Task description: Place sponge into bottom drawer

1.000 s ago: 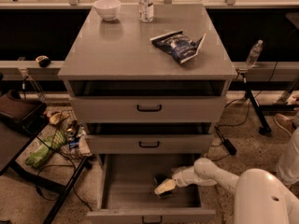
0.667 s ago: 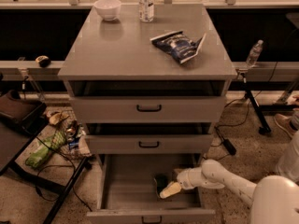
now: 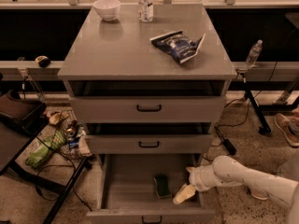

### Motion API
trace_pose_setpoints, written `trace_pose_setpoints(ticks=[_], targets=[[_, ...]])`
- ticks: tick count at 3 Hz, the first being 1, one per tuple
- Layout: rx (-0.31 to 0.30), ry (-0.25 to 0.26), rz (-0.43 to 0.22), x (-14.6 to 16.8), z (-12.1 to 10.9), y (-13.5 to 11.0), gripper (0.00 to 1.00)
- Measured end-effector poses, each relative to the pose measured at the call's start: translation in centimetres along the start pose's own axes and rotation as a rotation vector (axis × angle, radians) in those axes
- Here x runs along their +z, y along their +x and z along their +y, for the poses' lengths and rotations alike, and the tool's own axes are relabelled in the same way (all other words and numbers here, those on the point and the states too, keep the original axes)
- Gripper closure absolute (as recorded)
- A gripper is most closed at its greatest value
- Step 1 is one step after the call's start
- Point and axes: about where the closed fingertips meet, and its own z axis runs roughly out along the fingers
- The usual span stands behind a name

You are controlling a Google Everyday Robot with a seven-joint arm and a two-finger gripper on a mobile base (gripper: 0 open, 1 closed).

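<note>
Sponge (image 3: 162,185) lies dark face up on the floor of the open bottom drawer (image 3: 125,183), in its right half. We see the gripper (image 3: 183,194) just to the right of it and a little nearer the drawer front, with the arm coming in over the right wall. The sponge sits free of the gripper; the gripper is fully open. On the cabinet top (image 3: 117,50) rest a dark blue snack bag (image 3: 179,45), a white bowl (image 3: 106,8) and a bottle (image 3: 145,1); we cannot read their print.
</note>
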Motion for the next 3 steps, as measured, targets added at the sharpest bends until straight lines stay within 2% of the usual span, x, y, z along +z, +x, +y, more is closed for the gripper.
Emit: trace_pose_setpoints(ticks=[1, 2, 3], targets=[[0.008, 0.051, 0.115, -4.7, 2.3, -0.5, 0.00], [0.063, 0.064, 0.199, -9.3, 6.8, -1.0, 0.00], [0.091, 0.099, 0.237, -13.9, 12.6, -1.6, 0.00]])
